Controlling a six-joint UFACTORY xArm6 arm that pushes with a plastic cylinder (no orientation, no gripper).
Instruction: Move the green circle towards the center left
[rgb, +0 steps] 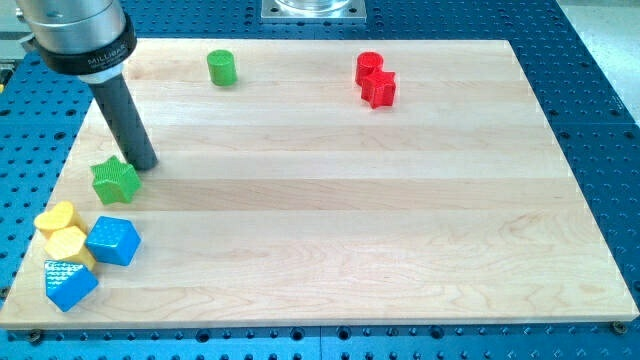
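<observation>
The green circle (222, 67), a short cylinder, stands near the view's top left of the wooden board (330, 200). My tip (144, 165) rests on the board at the left side, well below and left of the green circle. It sits just right of and above a green star block (115, 180), close to it or touching it.
A red cylinder (369, 66) and a red star block (379, 89) sit together at the top right of centre. At the bottom left are two yellow blocks (56, 218) (68, 244), a blue cube (113, 241) and a blue wedge (69, 284).
</observation>
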